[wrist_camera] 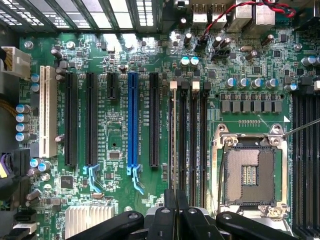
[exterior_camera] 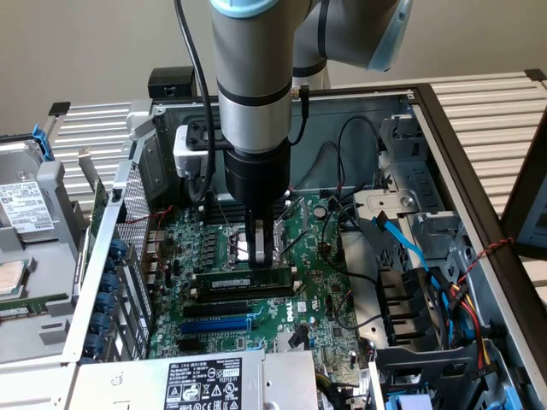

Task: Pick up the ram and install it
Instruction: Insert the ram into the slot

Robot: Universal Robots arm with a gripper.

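Observation:
The ram (exterior_camera: 231,281) is a thin green stick with a white label. It stands on edge along a black memory slot of the green motherboard (exterior_camera: 316,290). My gripper (exterior_camera: 265,260) comes straight down onto its top edge, towards the stick's end on the exterior view's right, with the fingers shut on it. In the wrist view the ram (wrist_camera: 173,150) shows edge-on as a thin line in the outermost of the memory slots (wrist_camera: 192,140), running in between the fingers of my gripper (wrist_camera: 174,197). Whether it is fully seated cannot be told.
The bare CPU socket (wrist_camera: 248,172) lies just beside the memory slots. Black and blue expansion slots (wrist_camera: 132,120) lie on the other side. Loose black and blue cables (exterior_camera: 402,239) hang by the drive cage at the exterior view's right. A power supply (exterior_camera: 205,380) sits at the front.

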